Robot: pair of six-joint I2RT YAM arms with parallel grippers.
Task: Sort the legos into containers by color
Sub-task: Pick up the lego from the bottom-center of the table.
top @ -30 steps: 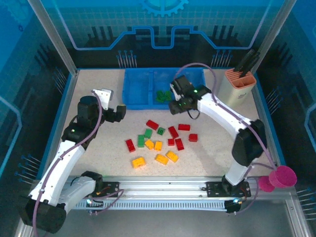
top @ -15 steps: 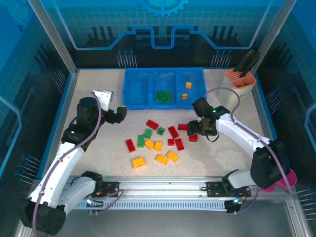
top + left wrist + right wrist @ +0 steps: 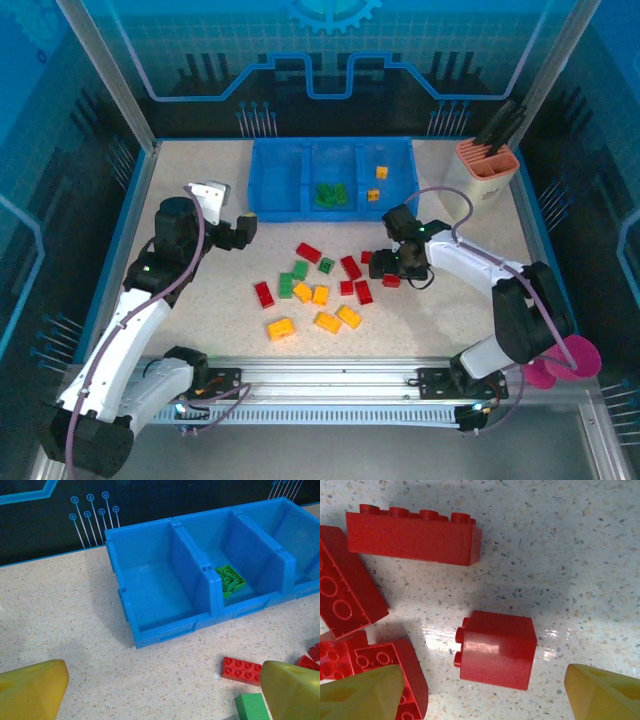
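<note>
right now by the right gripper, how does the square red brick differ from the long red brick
The square red brick is short and blocky; the long red brick is longer. The square one's studs point left in the right wrist view; the long one's line its far edge. The square one sits just ahead of the open right gripper; the long one lies farther off. Both are red, on the table.

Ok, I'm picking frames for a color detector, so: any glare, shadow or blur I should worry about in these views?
Right wrist view: glare on the table beside the square red brick, soft shadow above it, yellow jaws blurred. Left wrist view: blue tray sharp, jaws out of focus. Top view: even light, bluish cast, bricks small but distinct.
</note>
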